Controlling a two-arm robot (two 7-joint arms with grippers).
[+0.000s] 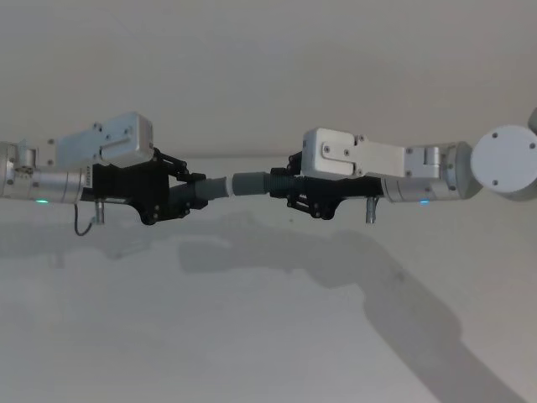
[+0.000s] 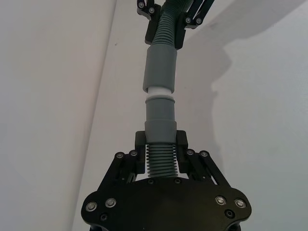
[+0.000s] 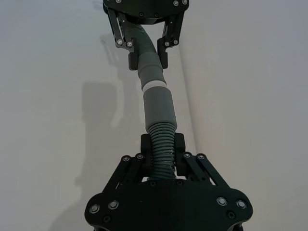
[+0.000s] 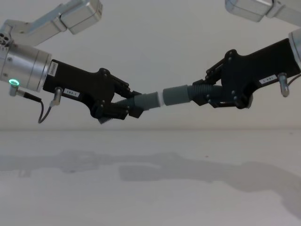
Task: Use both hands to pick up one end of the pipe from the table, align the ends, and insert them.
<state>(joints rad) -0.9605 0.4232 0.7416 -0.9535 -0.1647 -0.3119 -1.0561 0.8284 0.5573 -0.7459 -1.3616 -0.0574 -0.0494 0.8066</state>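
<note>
left gripper: reaches in from the left, raised above the tabletop; jaws closed on the ribbed section of the white-tipped pipe piece, smooth cuff projecting beyond the jaws toward the centre.
joint: white tip sits at the mouth of the opposite cuff, a narrow white band showing between the two grey cuffs; both pieces roughly in line, held in the air.
right gripper: reaches in from the right at like height; jaws closed on the ribbed section of the second pipe piece, cuff projecting leftward.
</note>
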